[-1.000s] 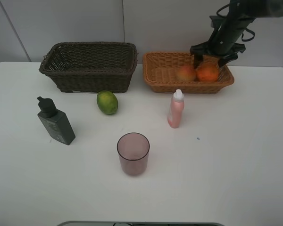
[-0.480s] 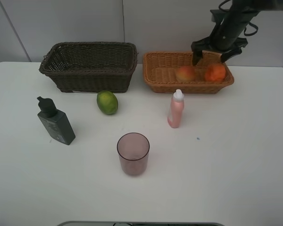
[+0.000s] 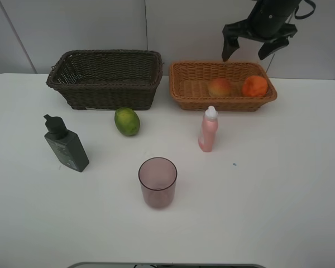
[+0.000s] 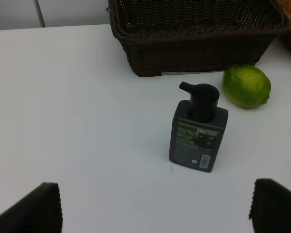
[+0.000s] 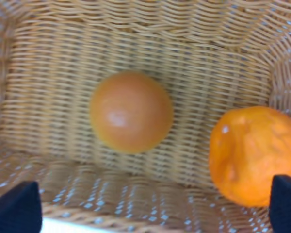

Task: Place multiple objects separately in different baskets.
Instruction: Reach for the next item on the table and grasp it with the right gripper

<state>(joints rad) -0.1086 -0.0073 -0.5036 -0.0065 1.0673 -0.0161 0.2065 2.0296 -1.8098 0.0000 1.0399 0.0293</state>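
Observation:
The light tan basket at the back right holds the peach-like fruit and the orange. My right gripper hangs open above that basket, nothing between its fingers. The dark brown basket stands at the back left. On the table lie the green citrus, the dark grey-green bottle, the pink bottle and the mauve cup. My left gripper is open, short of the dark bottle.
A white wall rises right behind both baskets. The white table runs on past the objects to the front and the right.
My right gripper has let go of the orange, which rolled to the right end of the tan basket, and has risen clear above the basket. The left arm has not moved.

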